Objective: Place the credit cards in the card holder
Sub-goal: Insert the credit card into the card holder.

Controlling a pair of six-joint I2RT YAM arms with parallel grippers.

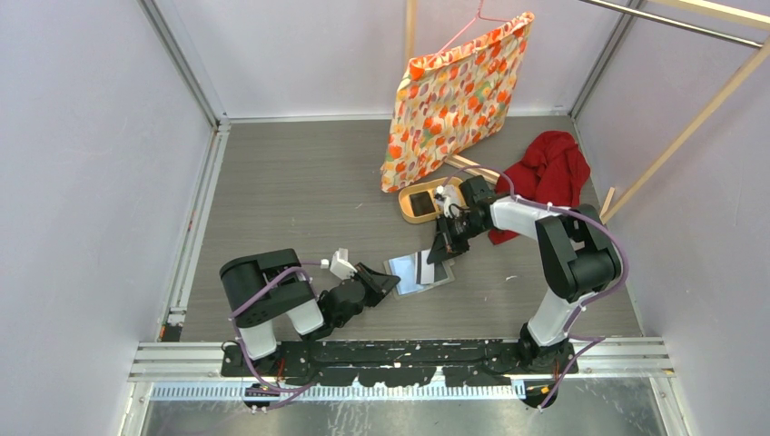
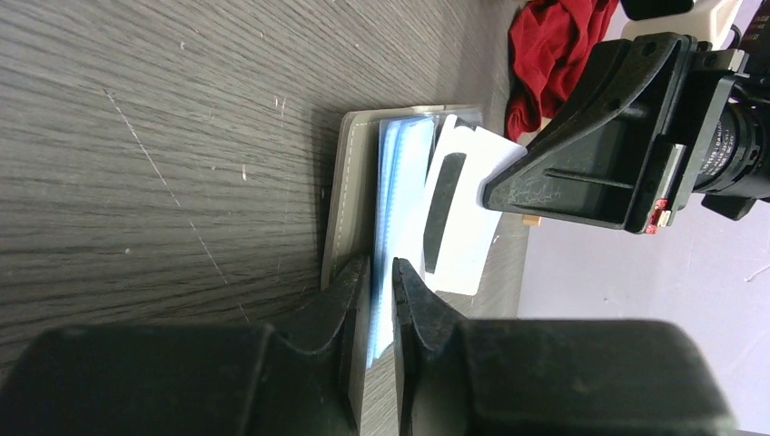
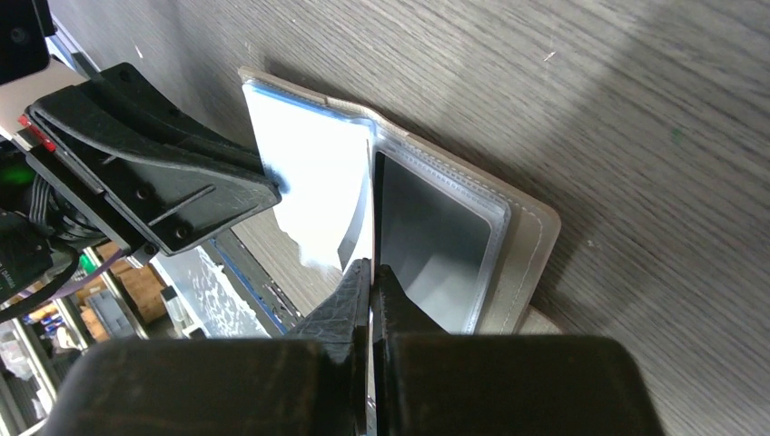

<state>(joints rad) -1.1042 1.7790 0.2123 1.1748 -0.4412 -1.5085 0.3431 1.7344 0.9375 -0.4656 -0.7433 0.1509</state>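
Lying open near the middle of the worktop (image 1: 300,200), the card holder (image 1: 419,271) has its pale blue inner leaf pinched in the left claw (image 2: 377,291), while the right claw (image 3: 370,277), closed on a white black-striped credit card (image 2: 463,209), holds it edge-on over the holder's fold.

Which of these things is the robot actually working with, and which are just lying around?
In the job: card holder, gripped by left gripper; white card in right gripper; black card.
Lying about: tray, patterned bag, red cloth.
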